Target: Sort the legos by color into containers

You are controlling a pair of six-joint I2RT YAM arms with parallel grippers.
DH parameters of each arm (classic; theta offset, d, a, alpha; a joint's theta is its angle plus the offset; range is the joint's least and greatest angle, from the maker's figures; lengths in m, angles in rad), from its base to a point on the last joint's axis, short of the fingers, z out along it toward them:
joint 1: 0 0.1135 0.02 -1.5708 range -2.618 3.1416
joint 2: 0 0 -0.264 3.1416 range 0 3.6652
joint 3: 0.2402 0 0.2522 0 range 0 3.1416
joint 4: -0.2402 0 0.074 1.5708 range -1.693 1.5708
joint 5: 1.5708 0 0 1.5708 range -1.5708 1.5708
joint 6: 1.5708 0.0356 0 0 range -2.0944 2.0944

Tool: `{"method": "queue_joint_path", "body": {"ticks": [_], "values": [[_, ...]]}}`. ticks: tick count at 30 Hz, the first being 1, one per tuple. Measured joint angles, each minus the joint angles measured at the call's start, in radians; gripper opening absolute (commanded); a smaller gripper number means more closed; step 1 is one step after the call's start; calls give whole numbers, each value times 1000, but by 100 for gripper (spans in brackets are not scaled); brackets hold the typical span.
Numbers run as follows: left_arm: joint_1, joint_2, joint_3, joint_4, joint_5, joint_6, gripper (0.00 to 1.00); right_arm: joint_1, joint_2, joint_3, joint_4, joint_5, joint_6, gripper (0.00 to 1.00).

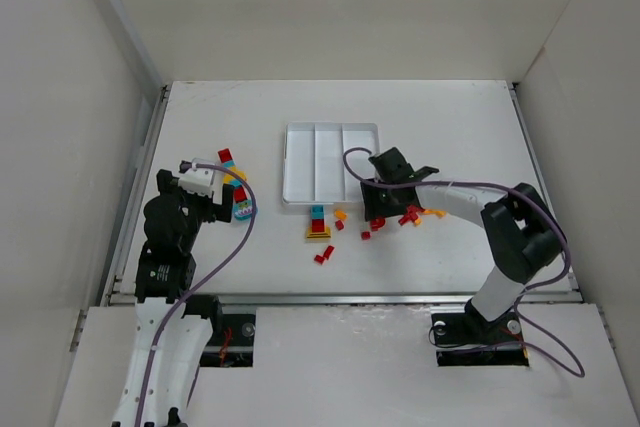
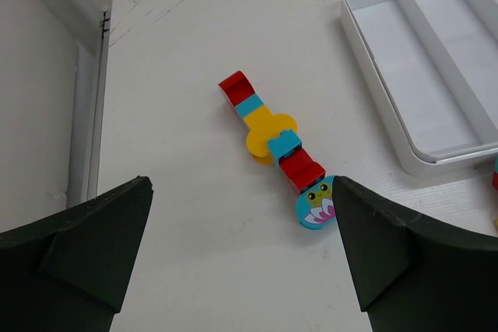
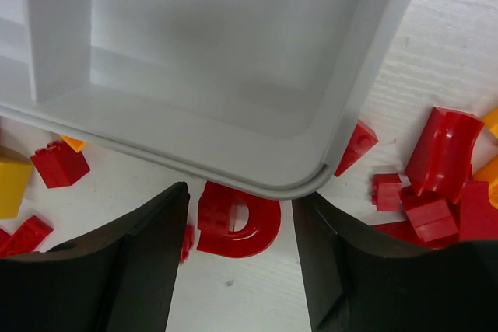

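The red arch (image 3: pixel 249 231), a small half-ring brick with a studded block at one end, lies flat on the table (image 3: pixel 451 36) just outside a rounded corner of the white tray (image 3: pixel 233 169). It is very near the rim, though I cannot tell whether it touches. It looks light, hard and glossy, so I judge it will skate or flip if I pinch it off centre. The blocky end with its flat sides seems the surest place to hold it, not the thin curved limb.

My right gripper (image 3: pixel 241 215) stands over it with fingers about half spread, one on each side of the arch. Neither presses it, and nothing is held. A small red chip lies beside one finger and could get caught in the pinch. More red bricks (image 3: pixel 436 184), with a few orange ones, are heaped just to the right.

Well off to the left, my left gripper (image 2: pixel 241 184) hangs wide open and holds nothing. It is above a chain (image 2: pixel 272 134) of red, teal and yellow bricks clipped end to end, finishing in a round teal frog-faced piece. The chain is rigid yet joined only by studs, so I judge it must be pulled apart before sorting. A short stack (image 1: pixel 318 224) of teal, red and yellow stands near the tray's front edge.
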Motion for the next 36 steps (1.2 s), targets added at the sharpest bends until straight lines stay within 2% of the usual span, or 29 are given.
{"method": "queue_joint_path", "body": {"ticks": [9,13,17,18,21,24,27,28,36], "values": [[0,0,-5,1,0,5,100,70,-35,-37,-11,85,51,60],[0,0,-11,-1,0,5,100,71,-35,-40,-10,106,64,47],[0,-5,-13,0,0,6,100,71,-31,-37,-8,112,68,43],[0,-6,-13,-1,0,6,100,71,-29,-36,-8,113,68,33],[0,-8,-13,-1,0,11,100,71,-24,-30,-8,113,68,18],[0,-8,-13,-1,0,13,100,74,-26,-31,-10,114,67,8],[0,-8,-14,-1,0,15,100,84,-49,-36,-25,135,63,7],[0,-8,-15,-1,0,15,100,88,-66,-40,-39,141,63,2],[0,-8,-15,3,-3,8,100,97,-288,3,-141,159,16,1]]}}
